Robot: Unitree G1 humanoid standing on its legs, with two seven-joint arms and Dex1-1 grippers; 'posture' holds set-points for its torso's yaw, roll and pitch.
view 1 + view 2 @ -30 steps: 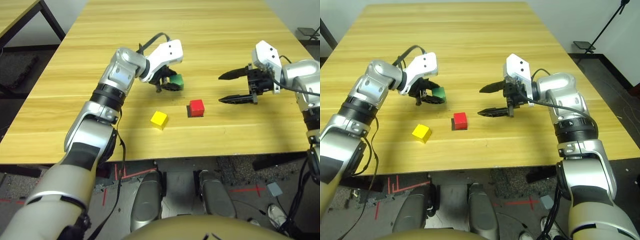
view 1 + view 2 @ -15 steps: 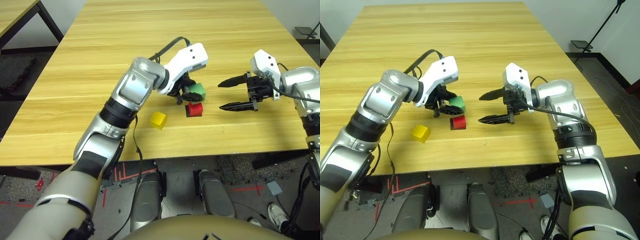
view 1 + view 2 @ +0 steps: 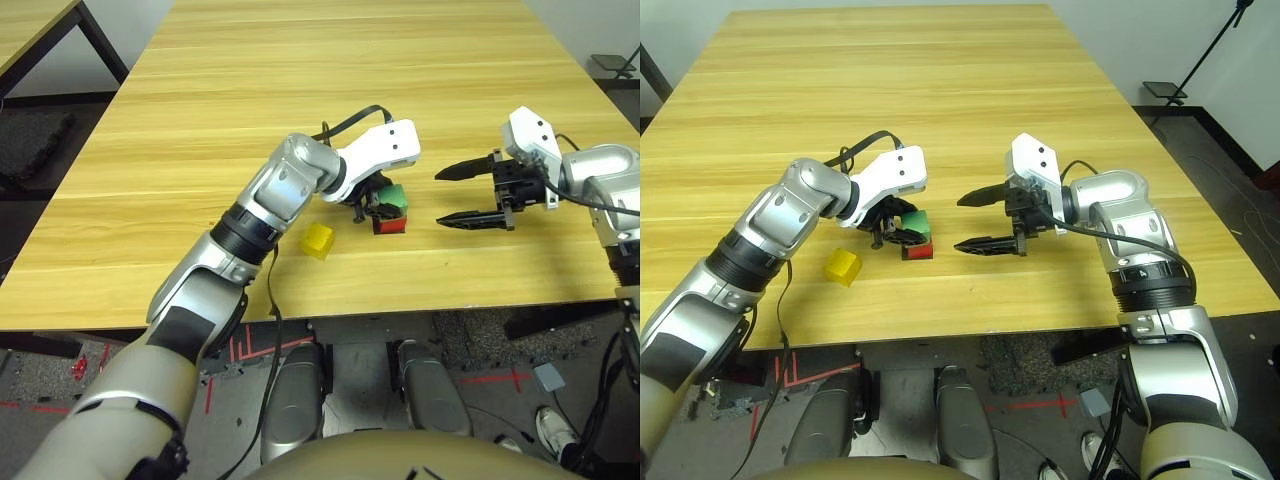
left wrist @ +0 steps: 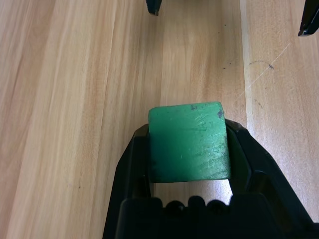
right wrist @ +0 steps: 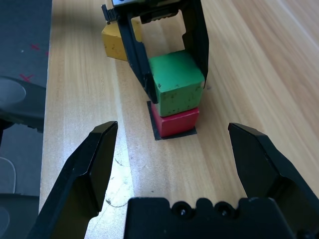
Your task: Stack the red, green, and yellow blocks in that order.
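My left gripper [image 3: 381, 206] is shut on the green block [image 3: 394, 196], its black fingers [image 5: 137, 56] clamping two opposite sides. The green block [image 5: 177, 82] sits on top of the red block [image 5: 174, 121], slightly askew; I cannot tell whether its full weight rests there. The red block stands on a flat black square patch [image 5: 154, 133] on the table. The yellow block [image 3: 318, 240] lies alone just left of the stack, nearer the front edge. My right gripper [image 3: 440, 200] hovers open a short way right of the stack, fingertips pointing at it, holding nothing.
The wooden table [image 3: 330, 70] stretches bare behind the blocks and to both sides. Its front edge [image 3: 330, 312] runs close below the yellow block. A cable [image 3: 350, 117] loops over my left wrist.
My left gripper carried the green block rightward and toward the front, from behind the yellow block to above the red one, then lowered it onto the red block. The right gripper barely moved.
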